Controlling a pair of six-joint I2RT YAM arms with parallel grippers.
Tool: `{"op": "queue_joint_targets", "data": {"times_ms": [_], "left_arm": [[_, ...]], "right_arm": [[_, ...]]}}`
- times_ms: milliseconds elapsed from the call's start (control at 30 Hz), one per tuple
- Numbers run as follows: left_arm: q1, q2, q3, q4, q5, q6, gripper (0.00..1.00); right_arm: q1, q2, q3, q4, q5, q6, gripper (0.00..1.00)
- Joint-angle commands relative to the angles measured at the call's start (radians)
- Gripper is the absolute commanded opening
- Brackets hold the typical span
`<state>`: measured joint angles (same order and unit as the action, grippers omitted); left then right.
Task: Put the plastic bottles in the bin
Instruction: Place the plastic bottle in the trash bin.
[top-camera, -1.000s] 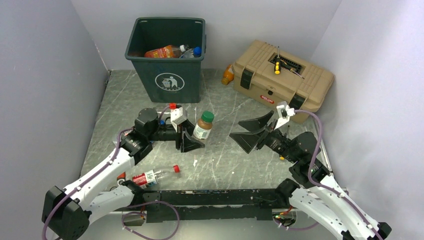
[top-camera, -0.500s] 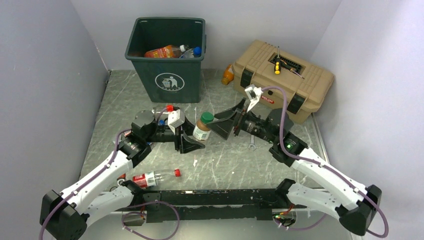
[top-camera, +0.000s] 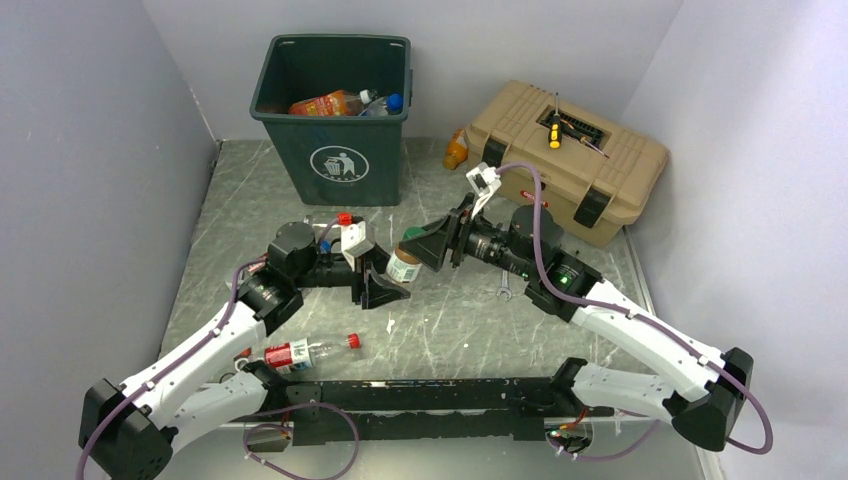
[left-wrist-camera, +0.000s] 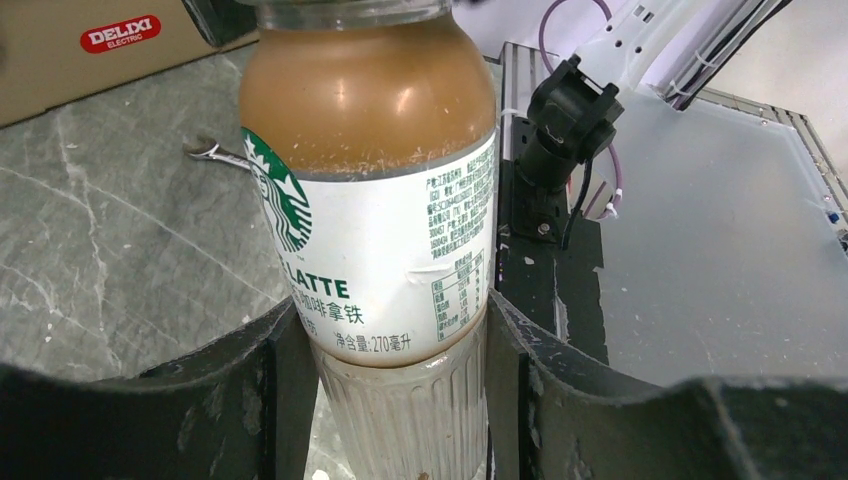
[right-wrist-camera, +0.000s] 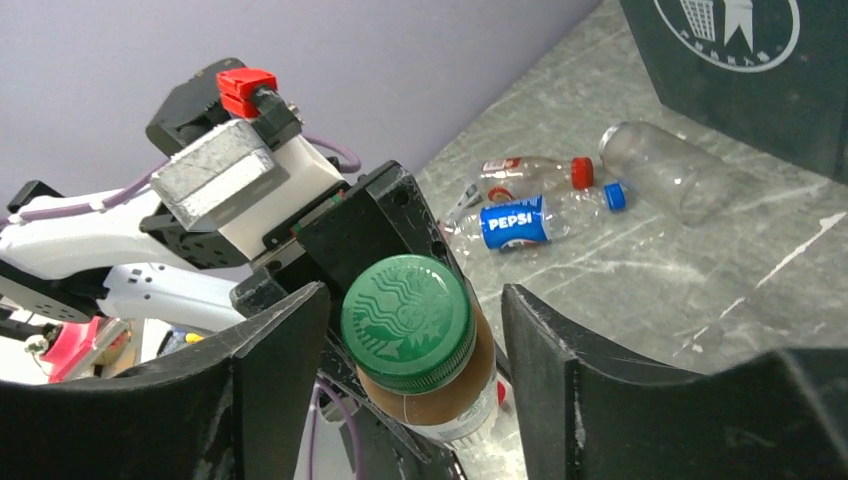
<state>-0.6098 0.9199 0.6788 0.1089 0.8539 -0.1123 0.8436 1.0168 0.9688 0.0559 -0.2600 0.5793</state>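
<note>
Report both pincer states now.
Left pincer: closed on the latte bottle.
Right pincer: open, straddling that bottle's green cap, not gripping it.

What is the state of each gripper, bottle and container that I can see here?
latte bottle: upright, capped.
left gripper: shut on the latte bottle, at its base.
right gripper: open, fingers either side of the green cap.
red-label bottle: lying on its side, capped.
Pepsi bottle: lying on its side, capped.
bin: open, bottles inside.
toolbox: lid shut.
</note>
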Motion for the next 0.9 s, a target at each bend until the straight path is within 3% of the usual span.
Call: {"op": "queue_joint_targets", "data": {"times_ms": [0,167,233,267,333,400,433,467,500,633,867], "left_arm": [[-0.007,-0.010,0.030,0.011,-0.009,0.020,0.00],[-0.008,-0.013,0.029,0.006,-0.020,0.021,0.00],[-0.008,-0.013,0.032,-0.004,-0.034,0.023,0.00],[-0.009,-0.010,0.038,-0.017,-0.040,0.027,0.01],[-0.011,-0.002,0.049,-0.045,-0.054,0.035,0.13],[-0.011,0.000,0.061,-0.069,-0.067,0.039,0.46],[-0.011,0.000,0.065,-0.078,-0.080,0.037,0.75],[-0.011,-0.004,0.066,-0.081,-0.096,0.034,0.93],[-0.011,-0.011,0.067,-0.083,-0.114,0.029,0.99],[-0.011,-0.046,0.058,-0.068,-0.204,0.008,0.99],[-0.010,-0.092,0.089,-0.165,-0.411,0.011,0.99]], "right_arm": [[0.008,-0.004,0.050,-0.045,0.036,-0.028,0.63],[0.009,0.011,0.075,-0.092,0.026,-0.042,0.36],[0.009,0.021,0.084,-0.111,0.016,-0.051,0.05],[0.009,0.024,0.090,-0.123,0.018,-0.054,0.00],[0.009,0.028,0.105,-0.144,0.019,-0.069,0.00],[0.009,0.027,0.122,-0.164,0.024,-0.085,0.00],[0.009,0.025,0.136,-0.177,0.031,-0.099,0.00],[0.009,0.023,0.150,-0.193,0.045,-0.113,0.00],[0.009,0.019,0.168,-0.212,0.075,-0.131,0.00],[0.009,0.020,0.328,-0.256,0.287,-0.255,0.00],[-0.013,0.201,0.605,-0.062,0.507,-0.449,0.00]]}}
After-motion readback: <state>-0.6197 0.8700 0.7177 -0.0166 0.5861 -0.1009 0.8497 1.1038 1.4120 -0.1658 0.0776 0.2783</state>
